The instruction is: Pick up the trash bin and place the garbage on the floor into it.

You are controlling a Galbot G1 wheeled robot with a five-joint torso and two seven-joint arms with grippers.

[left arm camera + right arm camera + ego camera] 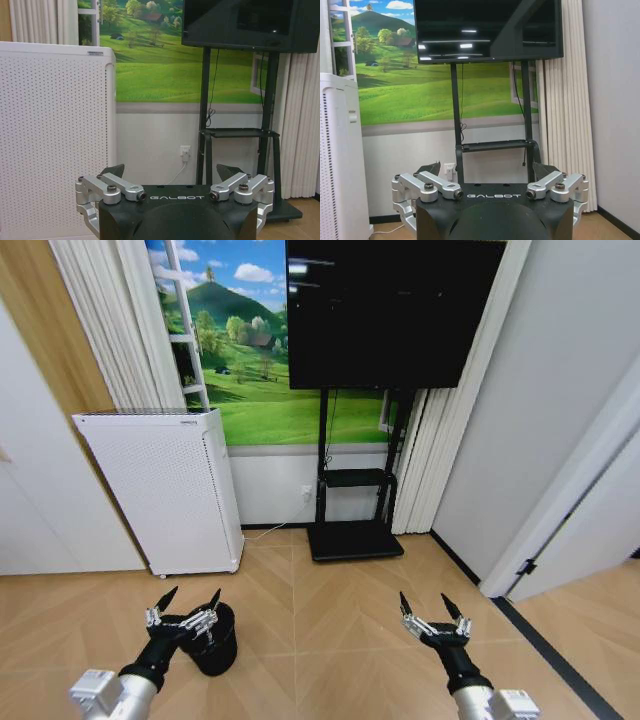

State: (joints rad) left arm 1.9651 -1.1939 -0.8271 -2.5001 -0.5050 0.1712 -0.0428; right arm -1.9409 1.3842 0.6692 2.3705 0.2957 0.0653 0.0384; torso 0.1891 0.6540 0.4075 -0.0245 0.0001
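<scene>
The trash bin (215,640) is a small round black bin standing on the floor (330,620) at the lower left of the head view. My left gripper (190,600) hovers well above the floor, overlapping the bin's left side in that view, open, with nothing between its fingers. Over bare parquet at the lower right, my right gripper (430,607) is open too and holds nothing. Each wrist view looks past its own spread gripper, the left gripper (172,172) and the right gripper (487,169), toward the wall. The garbage is out of view.
A white perforated appliance (165,490) stands against the wall behind the bin. A black TV stand (355,535) with a large screen (385,310) sits centre back, curtains beside it. A dark strip (545,645) runs along the right wall.
</scene>
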